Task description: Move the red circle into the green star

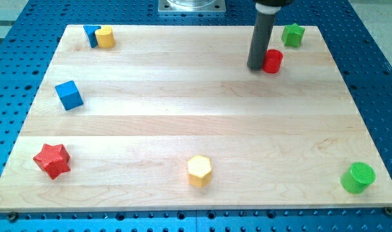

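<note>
My tip [256,66] rests on the board near the view's top right, rod upright.

Red circle [273,61], green star [293,35], dark rod, pale wooden board [196,122].

Our tip [256,67] stands on the wooden board [183,129], touching the left side of the red circle [273,61]. The green star [293,35] is near, up and to the right of the red circle, apart from it. At the view's top left we see a yellow cylinder [105,37] touching a thin blue block [91,35]. A blue cube [69,95] lies at the left, a red star [52,160] at the bottom left, a yellow hexagon [199,171] at the bottom middle, and a green cylinder [358,177] at the bottom right.
</note>
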You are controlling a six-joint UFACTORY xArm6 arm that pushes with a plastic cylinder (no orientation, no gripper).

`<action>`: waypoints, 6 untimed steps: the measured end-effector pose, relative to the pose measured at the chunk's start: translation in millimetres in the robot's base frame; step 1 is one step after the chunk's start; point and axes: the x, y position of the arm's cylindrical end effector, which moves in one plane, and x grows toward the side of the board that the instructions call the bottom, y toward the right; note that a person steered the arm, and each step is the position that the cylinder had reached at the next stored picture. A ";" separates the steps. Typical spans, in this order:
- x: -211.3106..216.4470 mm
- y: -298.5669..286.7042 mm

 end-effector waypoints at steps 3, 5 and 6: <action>11.2 31.4; 0.7 75.4; -1.0 20.9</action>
